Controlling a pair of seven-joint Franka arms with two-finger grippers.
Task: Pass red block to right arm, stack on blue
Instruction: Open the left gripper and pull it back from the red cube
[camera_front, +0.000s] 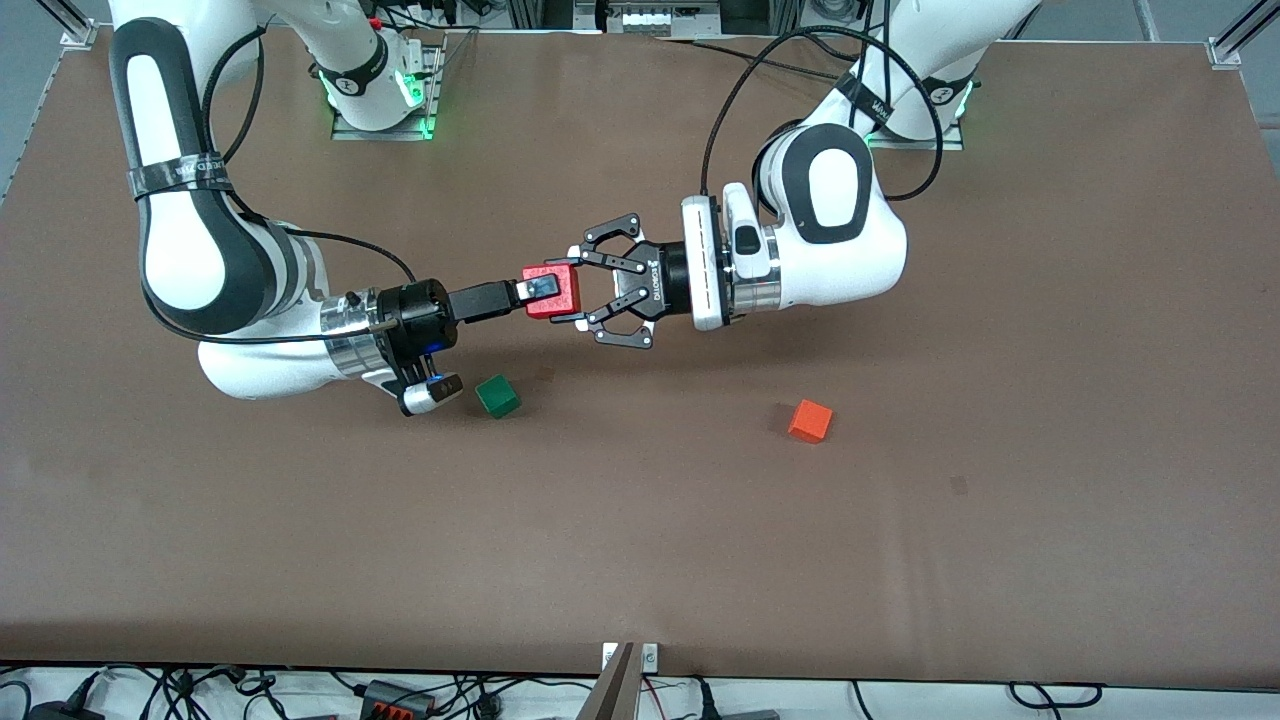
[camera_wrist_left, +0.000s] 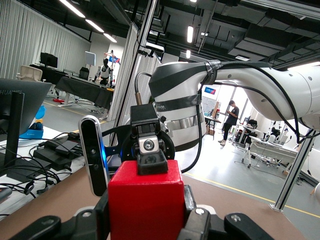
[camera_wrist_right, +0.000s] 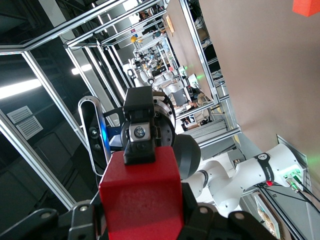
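Holding red block (camera_front: 552, 291) in mid-air over surface (camera_front: 640, 540): left gripper (camera_front: 590, 290) jaws clamped on it. Right gripper (camera_front: 535, 290) jaws closing onto same block from opposite face, so both will grip at handover; block cannot drop during transfer. Judgement: left release comes next. Green cube (camera_front: 497, 396) just below left jaws; orange cube (camera_front: 810, 421) well apart. Blue cube not visible.
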